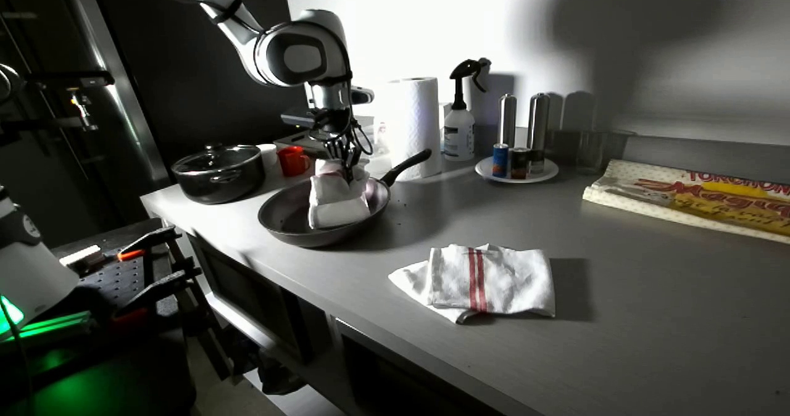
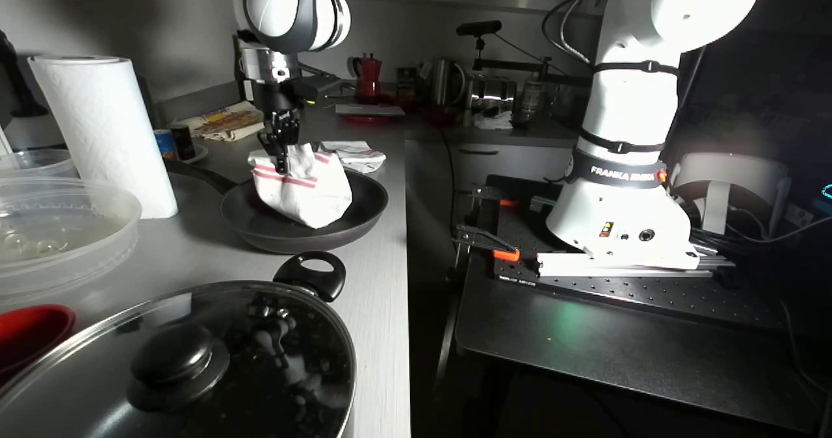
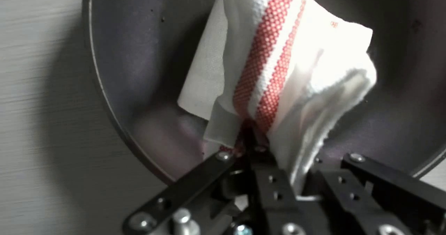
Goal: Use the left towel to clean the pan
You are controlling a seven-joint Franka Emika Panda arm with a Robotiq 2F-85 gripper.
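Observation:
A white towel with red stripes (image 1: 336, 203) is bunched inside the dark pan (image 1: 300, 239). The towel (image 2: 305, 194) and pan (image 2: 292, 242) also show in an exterior view, with the towel's lower part resting in the pan. My gripper (image 1: 347, 164) points down over the pan, shut on the upper part of the towel. In the wrist view folds of the towel (image 3: 264, 60) stand up between the fingers (image 3: 285, 165) and hide the fingertips. Small dark specks show on the pan's inner surface (image 3: 120, 53). A second folded towel (image 1: 512, 280) with red stripes lies on the counter.
A black pot with a glass lid (image 1: 219, 175) and a red cup (image 1: 293, 161) stand beside the pan. A paper towel roll (image 1: 423, 126), a spray bottle (image 1: 458, 132) and a plastic bowl (image 2: 97, 249) stand behind. The pan's handle (image 1: 407, 166) points toward the wall.

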